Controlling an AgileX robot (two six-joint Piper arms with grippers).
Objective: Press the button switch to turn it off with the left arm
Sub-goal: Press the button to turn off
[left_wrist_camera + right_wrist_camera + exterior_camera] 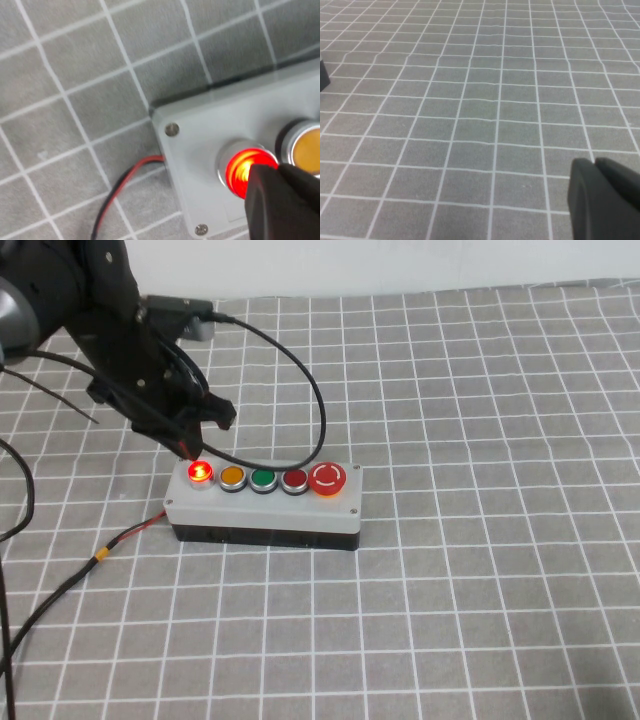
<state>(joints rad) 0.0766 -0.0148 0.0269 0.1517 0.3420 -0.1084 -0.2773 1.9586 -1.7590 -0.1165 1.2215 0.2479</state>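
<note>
The button switch (200, 473) glows bright red at the left end of a grey box (262, 508) with a black base. My left gripper (190, 448) is shut, its tip right above the glowing button. In the left wrist view the black fingertips (280, 200) cover the near part of the lit button (240, 167). My right gripper (600, 197) is shut and empty, low over bare mat, out of the high view.
On the box follow an orange button (232, 478), a green one (263, 479), a darker red one (294, 480) and a large red mushroom button (327, 478). A red and black wire (125, 538) leaves the box leftward. Black arm cables (300, 390) loop behind the box.
</note>
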